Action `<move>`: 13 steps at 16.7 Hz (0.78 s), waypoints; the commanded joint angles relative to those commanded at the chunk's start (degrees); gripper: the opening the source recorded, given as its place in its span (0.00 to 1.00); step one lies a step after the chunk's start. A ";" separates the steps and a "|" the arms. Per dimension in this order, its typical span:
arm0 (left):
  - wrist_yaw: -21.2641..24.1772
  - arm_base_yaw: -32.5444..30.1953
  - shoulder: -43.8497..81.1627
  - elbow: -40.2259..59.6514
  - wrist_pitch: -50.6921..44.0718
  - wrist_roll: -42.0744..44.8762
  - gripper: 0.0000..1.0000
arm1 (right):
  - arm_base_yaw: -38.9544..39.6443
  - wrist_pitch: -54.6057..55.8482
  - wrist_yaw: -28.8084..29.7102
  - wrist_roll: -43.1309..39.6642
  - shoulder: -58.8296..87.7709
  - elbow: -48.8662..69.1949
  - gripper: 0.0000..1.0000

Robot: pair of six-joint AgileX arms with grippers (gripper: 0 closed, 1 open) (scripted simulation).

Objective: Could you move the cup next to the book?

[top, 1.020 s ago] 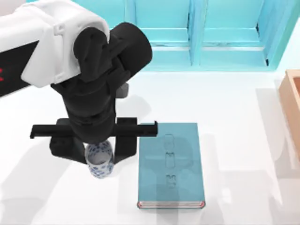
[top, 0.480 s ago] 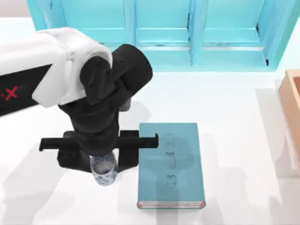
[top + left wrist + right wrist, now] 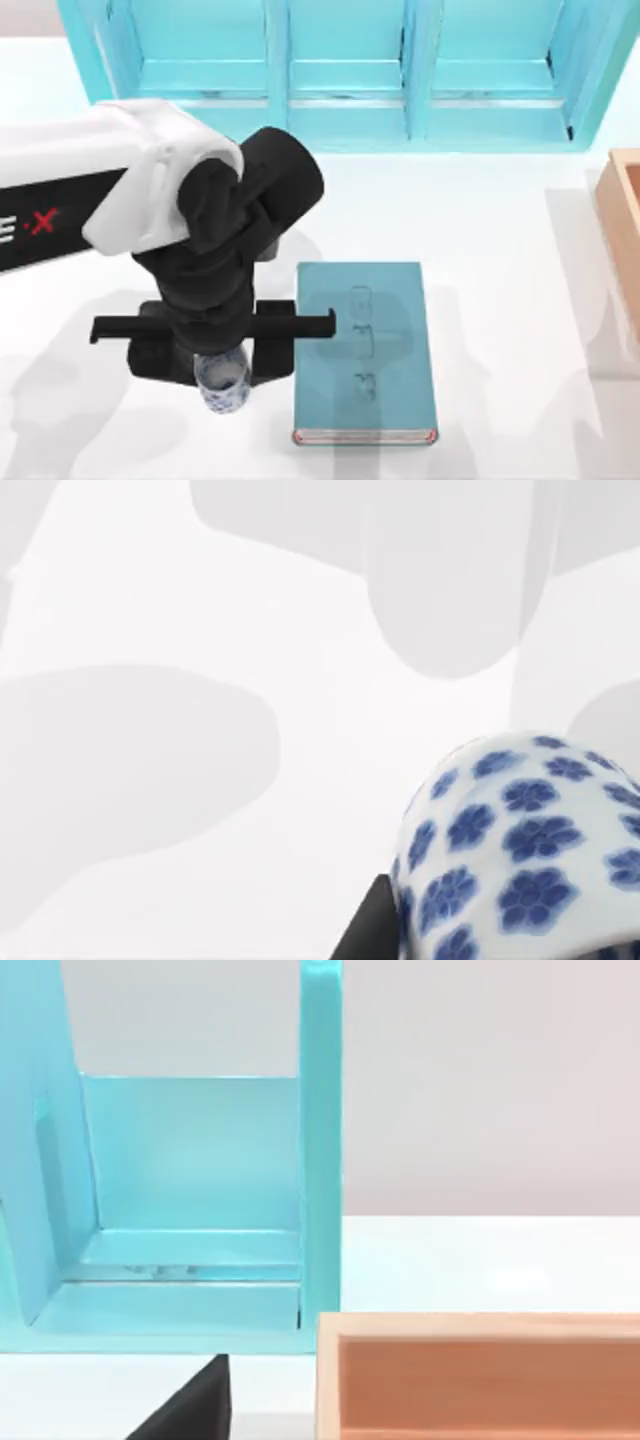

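Observation:
The cup (image 3: 223,389), white with blue flowers, sits low between the black fingers of my left gripper (image 3: 222,372), which is shut on it. It stands upright, just left of the book (image 3: 365,350), with a narrow gap between the two. The book is a teal hardcover lying flat, its reddish-trimmed page edge facing the table's front. In the left wrist view the cup (image 3: 520,850) is close up, with one dark finger (image 3: 372,932) against its side above the white table. My right arm is parked off to the right; a dark piece of its gripper (image 3: 190,1408) shows.
A large light-blue shelf unit (image 3: 350,70) runs along the back of the table. A wooden box (image 3: 622,225) stands at the right edge; the right wrist view faces that box (image 3: 480,1375) and the shelf unit (image 3: 190,1210).
My left gripper has come down toward the table with the cup, which now looks smaller and lies closer to the front edge. The book has not moved.

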 joint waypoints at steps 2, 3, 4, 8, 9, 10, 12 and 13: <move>0.00 0.00 0.00 0.00 0.00 0.00 0.23 | 0.00 0.00 0.00 0.00 0.00 0.00 1.00; 0.00 0.00 0.00 0.00 0.00 0.00 0.30 | 0.00 0.00 0.00 0.00 0.00 0.00 1.00; 0.00 0.00 0.00 0.00 0.00 0.00 0.38 | 0.00 0.00 0.00 0.00 0.00 0.00 1.00; 0.00 0.00 0.00 0.00 0.00 0.00 0.68 | 0.00 0.00 0.00 0.00 0.00 0.00 1.00; 0.00 0.00 0.00 0.00 0.00 0.00 0.75 | 0.00 0.00 0.00 0.00 0.00 0.00 1.00; 0.00 0.00 0.00 0.00 0.00 0.00 0.83 | 0.00 0.00 0.00 0.00 0.00 0.00 1.00; 0.00 0.00 0.00 0.00 0.00 0.00 0.98 | 0.00 0.00 0.00 0.00 0.00 0.00 1.00; 0.00 0.00 0.00 0.00 0.00 0.00 1.00 | 0.00 0.00 0.00 0.00 0.00 0.00 1.00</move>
